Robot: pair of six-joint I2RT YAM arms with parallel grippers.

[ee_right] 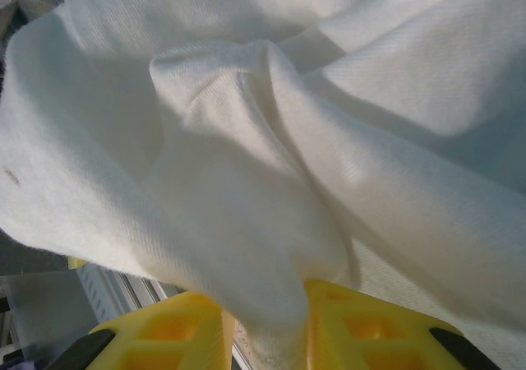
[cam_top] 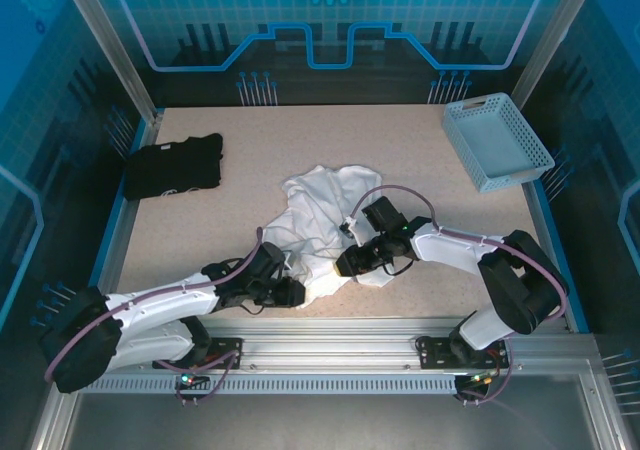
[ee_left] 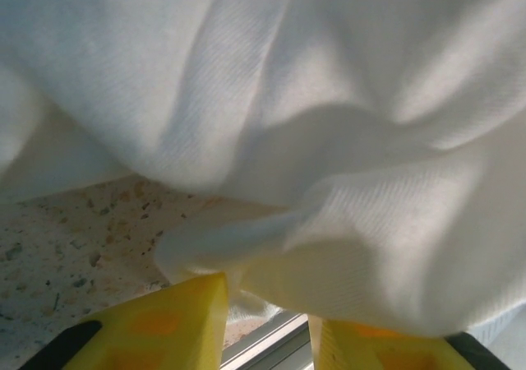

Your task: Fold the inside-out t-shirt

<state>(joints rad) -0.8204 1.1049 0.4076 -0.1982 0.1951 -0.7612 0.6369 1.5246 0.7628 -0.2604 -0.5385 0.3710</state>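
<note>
Plainly, t-shirt (cam_top: 316, 216) between the right jaws.

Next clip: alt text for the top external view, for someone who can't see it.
A crumpled white t-shirt lies mid-table, with the left gripper and right gripper both at its near edge. A folded black garment sits at the far left and a light blue basket at the far right.

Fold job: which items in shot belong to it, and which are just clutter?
In the job:
- white t-shirt, crumpled mid-table
- right fingers, pinching its cloth
- left fingers, up against its cloth

Lying about:
- black folded garment, far left
- light blue basket, far right corner
</note>
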